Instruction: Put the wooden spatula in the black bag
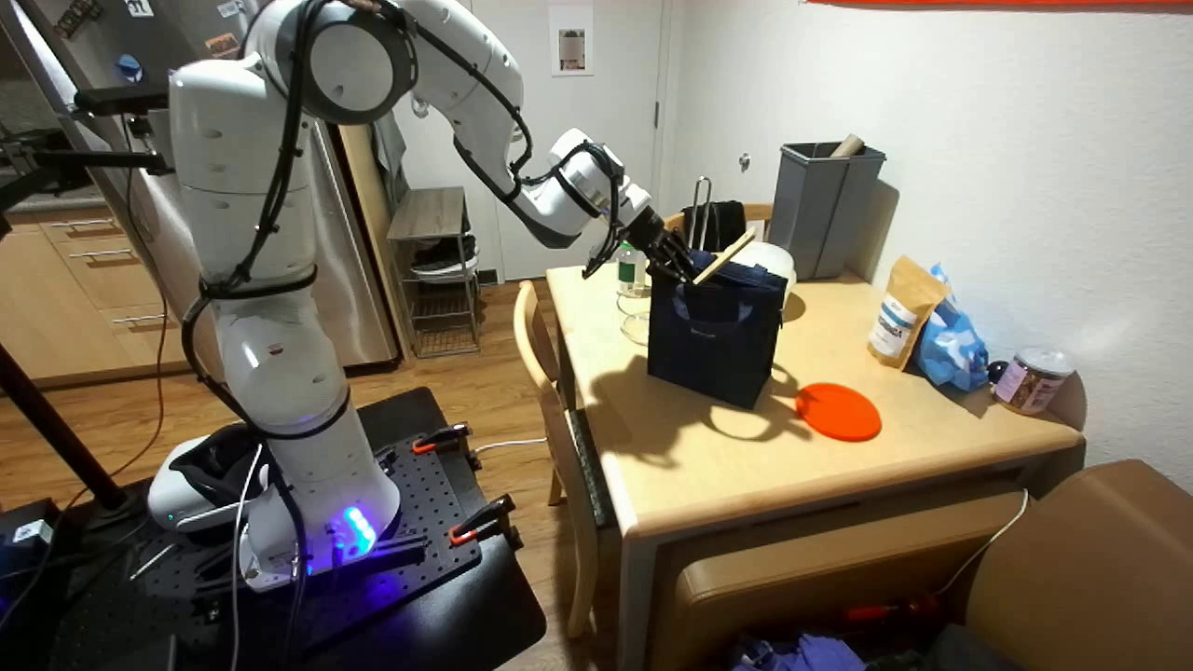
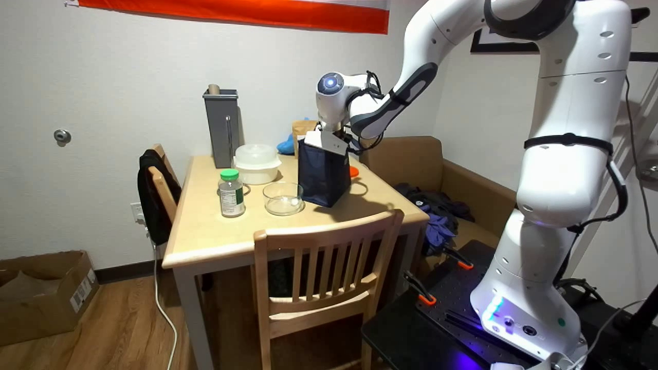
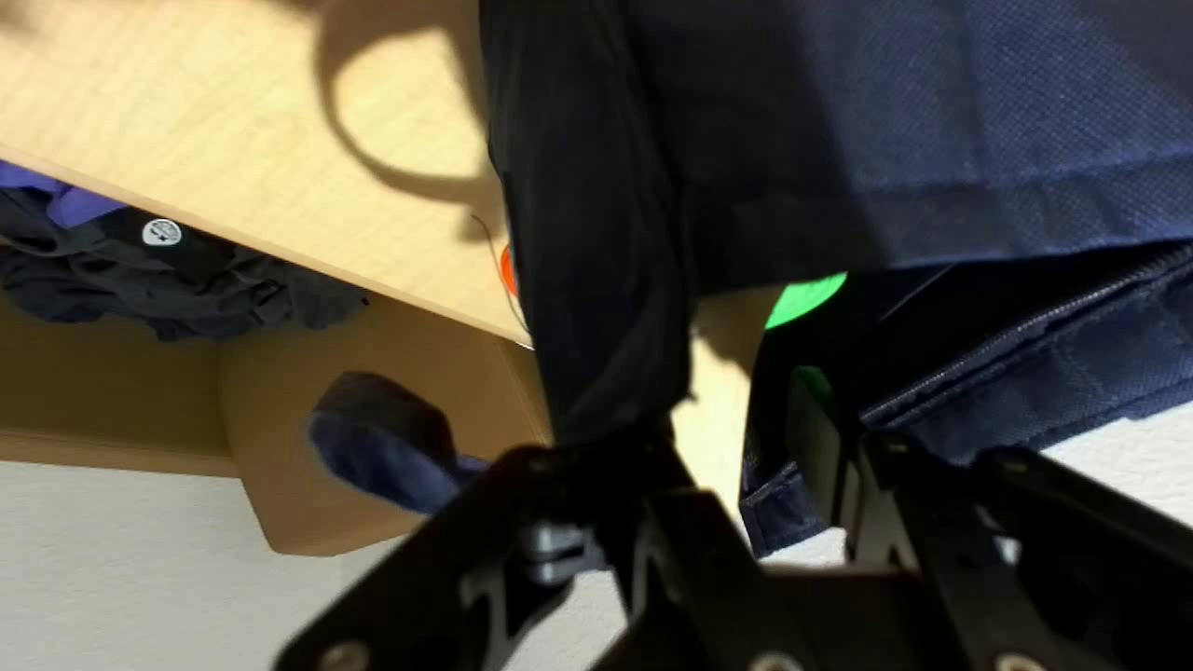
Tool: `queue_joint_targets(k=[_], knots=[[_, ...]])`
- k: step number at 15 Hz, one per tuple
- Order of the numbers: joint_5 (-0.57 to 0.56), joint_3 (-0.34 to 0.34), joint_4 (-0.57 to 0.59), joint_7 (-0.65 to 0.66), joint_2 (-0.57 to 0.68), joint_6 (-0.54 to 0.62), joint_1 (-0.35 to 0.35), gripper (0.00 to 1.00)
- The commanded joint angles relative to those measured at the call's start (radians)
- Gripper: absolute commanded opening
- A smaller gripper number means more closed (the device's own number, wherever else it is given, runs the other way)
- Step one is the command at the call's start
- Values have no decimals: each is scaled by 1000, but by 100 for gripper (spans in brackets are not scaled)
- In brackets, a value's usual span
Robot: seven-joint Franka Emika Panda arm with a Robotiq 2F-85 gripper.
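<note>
Partly parted tool at the black bag, wooden spatula between its fingers, a gap beside it

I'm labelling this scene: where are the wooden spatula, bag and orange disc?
Wooden spatula (image 1: 725, 256): in an exterior view, middle of its visible part.
Bag (image 1: 713, 350): in an exterior view, dark side wall.
Orange disc (image 1: 839, 411): in an exterior view, flat top.

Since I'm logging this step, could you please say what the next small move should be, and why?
I would probably spread the jaws in place, so that the wooden spatula might slide down into the black bag. In an exterior view it slants up from the bag's top edge, right by the jaws, its upper end sticking out; whether they grip it, I cannot tell.
</note>
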Motion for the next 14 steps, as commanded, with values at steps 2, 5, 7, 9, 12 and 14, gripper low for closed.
queue_joint_targets(k=[2, 5, 7, 9, 12, 14], knots=[[-4, 6, 5, -16, -7, -16, 2, 78], [-2, 6, 5, -19, -19, -14, 2, 99], [-1, 6, 6, -20, -34, -13, 2, 100], [4, 8, 3, -23, -62, -13, 3, 100], [20, 15, -5, -44, -119, -13, 3, 100], [30, 21, -5, -63, -154, -16, 5, 100]])
